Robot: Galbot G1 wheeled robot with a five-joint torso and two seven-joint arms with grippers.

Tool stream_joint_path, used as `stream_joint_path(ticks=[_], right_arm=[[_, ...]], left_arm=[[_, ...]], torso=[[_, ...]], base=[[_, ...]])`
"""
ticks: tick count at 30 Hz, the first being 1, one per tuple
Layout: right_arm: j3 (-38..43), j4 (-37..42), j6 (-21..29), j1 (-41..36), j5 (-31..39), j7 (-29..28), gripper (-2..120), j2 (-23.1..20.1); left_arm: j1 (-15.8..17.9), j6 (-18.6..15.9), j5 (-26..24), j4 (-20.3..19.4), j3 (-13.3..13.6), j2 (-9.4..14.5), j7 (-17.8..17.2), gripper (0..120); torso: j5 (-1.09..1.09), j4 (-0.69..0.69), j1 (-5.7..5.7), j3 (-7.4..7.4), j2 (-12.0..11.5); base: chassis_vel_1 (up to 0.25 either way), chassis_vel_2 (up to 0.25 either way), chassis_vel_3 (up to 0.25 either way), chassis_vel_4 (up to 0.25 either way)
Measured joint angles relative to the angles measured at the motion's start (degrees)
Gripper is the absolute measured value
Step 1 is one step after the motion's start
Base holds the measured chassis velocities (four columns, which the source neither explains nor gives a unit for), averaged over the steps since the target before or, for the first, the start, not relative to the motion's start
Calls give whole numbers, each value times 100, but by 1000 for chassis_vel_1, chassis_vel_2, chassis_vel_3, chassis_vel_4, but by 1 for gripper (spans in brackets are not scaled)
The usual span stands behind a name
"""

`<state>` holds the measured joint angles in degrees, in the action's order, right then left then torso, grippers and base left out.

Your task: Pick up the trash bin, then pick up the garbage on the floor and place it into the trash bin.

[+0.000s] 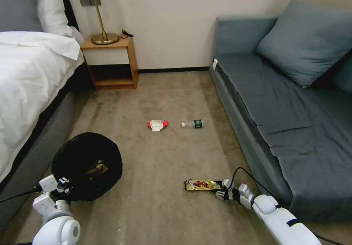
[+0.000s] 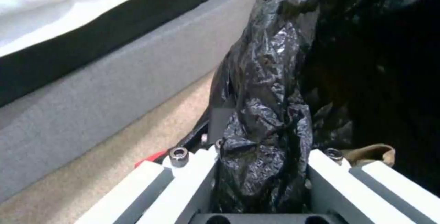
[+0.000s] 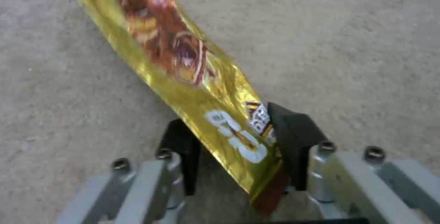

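Left gripper (image 1: pixel 62 187): clamped on the near rim of the bin (image 1: pixel 87 165) – in the left wrist view the bag (image 2: pixel 266 114) is seen bunched between the two fingers.
Bin: held low at the robot's left, just beside the bed (image 1: pixel 29 76), mouth open toward the head camera; a tan scrap (image 1: pixel 96 169) is seen lying inside.
Right gripper (image 1: pixel 221 190): down at the carpet (image 1: pixel 165 157) near the sofa (image 1: pixel 278 102), its black pads (image 3: pixel 293 134) set on either side of the wrapper (image 1: pixel 201 185) at its near end; contact on both sides is judged likely, but a firm pinch cannot be confirmed.
Wrapper: stretched out from the fingers, the far end apparently on the floor.
Still on the floor: a packet (image 1: pixel 158 124) and a bottle (image 1: pixel 193 123), side by side, well apart from both arms.
Step in hand: securing the wrapper – only a short end is caught, so the foil is judged prone to slipping.
Doing it well: the pinch should be closed fully before any lift, the lift kept slow and straight, and the bin held steady with its mouth up.
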<state>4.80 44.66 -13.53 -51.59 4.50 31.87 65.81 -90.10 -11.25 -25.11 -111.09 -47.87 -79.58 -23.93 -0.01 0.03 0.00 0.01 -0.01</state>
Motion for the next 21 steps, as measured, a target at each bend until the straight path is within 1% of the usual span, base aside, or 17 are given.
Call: stream_joint_path(ticks=[3,4,5,8,9,10,11,15,21], right_arm=[[9,125,-3,-24,4,-18,25,-32],[9,125,-3,-24,4,-18,25,-32],[11,173,-3,-31,7,-21,22,-40],[-9,301,-8,-50,6,-21,7,-58],[-20,371,-12,-62,4,-20,4,-65],[-20,371,-12,-62,4,-20,4,-65],[-24,428,-16,-70,3,-20,0,-71],[-50,632,-19,-94,1,-23,0,-94],[-220,1194,72,-110,129,-60,0,-152]], left_arm=[[0,0,0,8,2,0,1,1],[0,0,0,8,2,0,1,1],[0,0,0,13,2,-3,2,1],[-1,2,1,27,4,-13,0,1],[0,5,1,31,6,-18,1,1],[0,5,1,31,6,-18,1,1],[2,7,1,36,7,-19,1,1],[19,9,2,51,9,-19,1,1],[59,10,17,54,19,-17,3,1]], torso=[[1,-4,0,0,0],[1,-4,0,0,0],[-1,-4,0,0,0],[1,-3,0,0,0],[1,-3,0,0,0],[1,-3,0,0,0],[1,-3,0,0,0],[1,-3,0,-1,0],[0,-3,0,-1,0]], base=[[0,0,0,0],[0,0,0,0],[0,0,0,0],[0,0,0,0],[0,0,0,0],[0,0,0,0],[0,0,0,0],[0,0,0,0],[0,0,0,0]])
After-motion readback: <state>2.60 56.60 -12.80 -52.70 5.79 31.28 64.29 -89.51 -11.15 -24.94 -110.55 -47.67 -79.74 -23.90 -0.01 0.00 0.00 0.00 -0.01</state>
